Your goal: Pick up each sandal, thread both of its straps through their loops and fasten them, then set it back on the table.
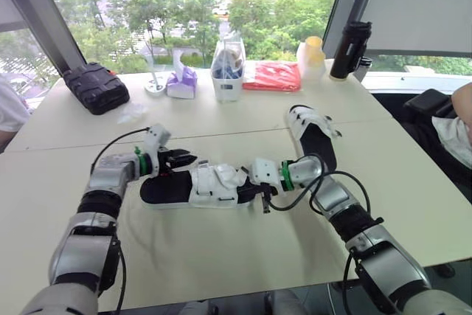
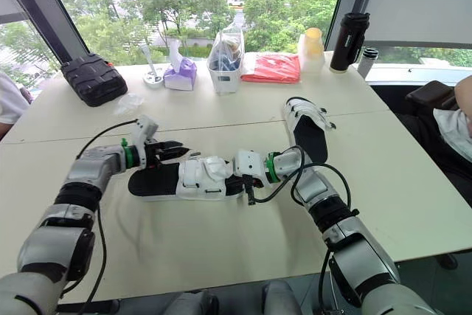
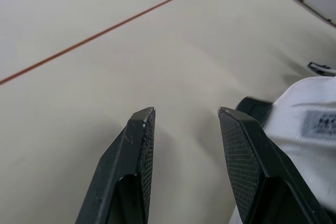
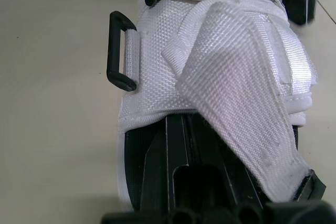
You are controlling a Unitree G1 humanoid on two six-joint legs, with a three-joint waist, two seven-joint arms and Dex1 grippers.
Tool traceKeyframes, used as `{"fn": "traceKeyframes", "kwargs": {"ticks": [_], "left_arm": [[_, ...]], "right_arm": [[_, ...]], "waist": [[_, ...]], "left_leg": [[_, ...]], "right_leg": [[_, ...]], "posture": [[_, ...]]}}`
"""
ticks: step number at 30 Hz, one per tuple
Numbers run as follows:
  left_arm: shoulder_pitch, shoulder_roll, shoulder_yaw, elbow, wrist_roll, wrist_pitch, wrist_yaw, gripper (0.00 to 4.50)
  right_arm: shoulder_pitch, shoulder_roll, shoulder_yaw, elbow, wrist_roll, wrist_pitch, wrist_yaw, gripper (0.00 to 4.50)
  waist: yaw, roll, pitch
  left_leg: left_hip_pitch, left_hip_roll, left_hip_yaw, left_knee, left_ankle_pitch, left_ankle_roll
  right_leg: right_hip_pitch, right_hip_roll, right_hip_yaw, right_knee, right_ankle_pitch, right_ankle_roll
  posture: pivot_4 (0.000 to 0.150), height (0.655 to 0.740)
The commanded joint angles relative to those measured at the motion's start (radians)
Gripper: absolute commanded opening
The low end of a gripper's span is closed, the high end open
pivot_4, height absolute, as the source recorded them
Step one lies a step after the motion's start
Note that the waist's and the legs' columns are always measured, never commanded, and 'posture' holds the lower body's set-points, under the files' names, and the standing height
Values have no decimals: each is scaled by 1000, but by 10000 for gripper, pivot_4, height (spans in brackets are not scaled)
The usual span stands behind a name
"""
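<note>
A black-soled sandal with white straps (image 1: 199, 184) lies flat at the table's middle. My left gripper (image 1: 181, 158) hovers open just over its heel end, beside a white strap (image 3: 310, 129), holding nothing. My right gripper (image 1: 251, 187) is at the toe end. Its fingers (image 4: 178, 150) are pressed together and their tips are hidden under the front strap (image 4: 220, 66). A loose strap flap (image 4: 247, 124) drapes over them, and an empty black loop (image 4: 119, 51) sticks out at the sandal's side. A second sandal (image 1: 313, 134) lies behind my right forearm.
Along the table's far edge stand a black pouch (image 1: 96, 88), a tissue pack (image 1: 181, 79), a white basket (image 1: 228, 71), a red packet (image 1: 271, 77), a yellow-lidded cup (image 1: 313, 57) and a black bottle (image 1: 350, 51). People sit at both side edges (image 1: 457, 127).
</note>
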Motion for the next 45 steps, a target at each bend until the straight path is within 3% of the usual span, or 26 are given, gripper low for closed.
{"fn": "traceKeyframes", "kwargs": {"ticks": [1,7,11,14,20,22,32,45], "left_arm": [[74,37,66,-221,-123,129,-48,19392],[179,46,141,-496,-297,325,-25,19392],[122,-4,152,-561,-373,448,70,19392],[71,-10,57,-592,-341,458,64,19392],[32,59,-230,-607,-123,192,-95,19392],[22,65,-263,-584,-113,176,-137,19392],[-9,88,-302,-627,-184,303,-295,19392],[-10,31,-357,-570,-51,190,-215,19392]], "right_arm": [[47,-15,65,58,-58,22,32,0],[45,-14,62,58,-56,21,30,0],[47,-9,63,55,-55,23,28,0],[44,-5,65,59,-57,20,26,0],[39,0,65,62,-60,18,21,0],[40,2,66,61,-61,18,17,0],[39,3,66,69,-64,12,10,0],[39,3,66,68,-63,12,11,0]], "waist": [[-3,0,0],[-4,0,0],[-2,-1,0],[-6,-1,0],[-9,-1,0],[-9,-1,0],[-12,-1,0],[-11,-1,0]], "left_leg": [[0,0,0,0,0,0],[0,0,-1,0,0,0],[0,0,-1,0,0,0],[0,0,-1,0,0,0],[0,0,1,-1,3,-5],[0,0,1,-1,3,-5],[0,0,0,-1,0,0],[0,0,0,0,0,0]], "right_leg": [[0,0,0,0,0,0],[0,-1,0,0,0,0],[1,-1,0,0,0,0],[1,-1,0,0,0,0],[1,-1,1,-1,0,0],[1,0,1,-1,0,0],[1,0,0,-1,0,0],[1,0,1,0,0,0]], "posture": [[1500,7400],[1500,7400],[1500,7400],[1500,7400],[1500,7400],[1500,7400],[1500,7400],[1500,7400]]}}
